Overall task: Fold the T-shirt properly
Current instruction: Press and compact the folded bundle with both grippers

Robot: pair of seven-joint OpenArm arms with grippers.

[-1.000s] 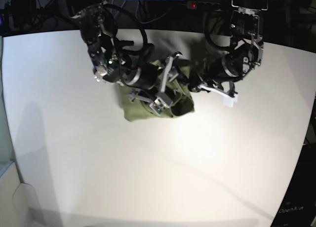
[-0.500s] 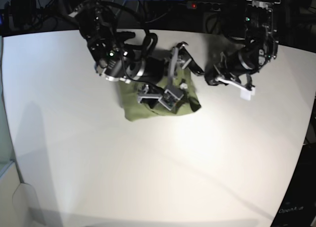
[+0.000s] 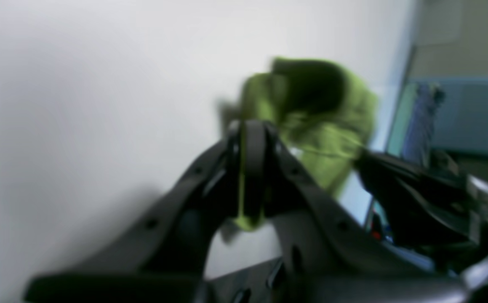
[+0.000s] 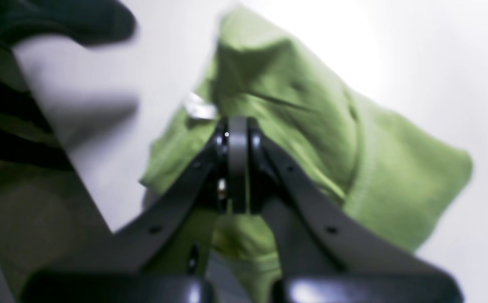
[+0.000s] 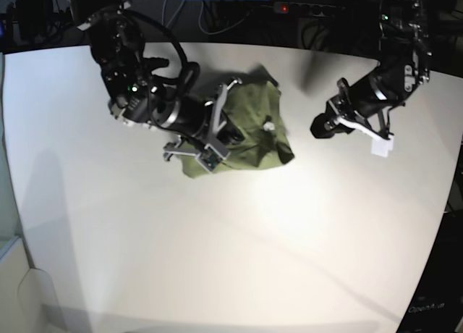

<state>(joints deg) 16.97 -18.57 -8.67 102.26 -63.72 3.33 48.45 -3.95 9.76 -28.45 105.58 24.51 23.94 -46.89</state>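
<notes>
The olive-green T-shirt (image 5: 253,134) lies in a folded, wrinkled bundle on the white table (image 5: 217,246), with a small white tag (image 5: 268,124) on top. My right gripper (image 5: 226,136) hovers over the bundle's left part. In the right wrist view its fingertips (image 4: 237,126) are pressed together above the T-shirt (image 4: 311,109), near the tag (image 4: 199,110), and no cloth shows between them. My left gripper (image 5: 322,127) hangs to the right of the bundle, apart from it. Its blurred fingertips (image 3: 252,130) are shut, with the T-shirt (image 3: 332,126) beyond them.
Dark cables and a power strip (image 5: 289,7) run along the table's far edge. The table's right edge (image 5: 441,224) falls off to dark floor. A white block (image 5: 380,146) is fixed to the left arm.
The right arm drew back to the left over the T-shirt and its jaws went from wide open to shut. The left arm swung further right, away from the bundle.
</notes>
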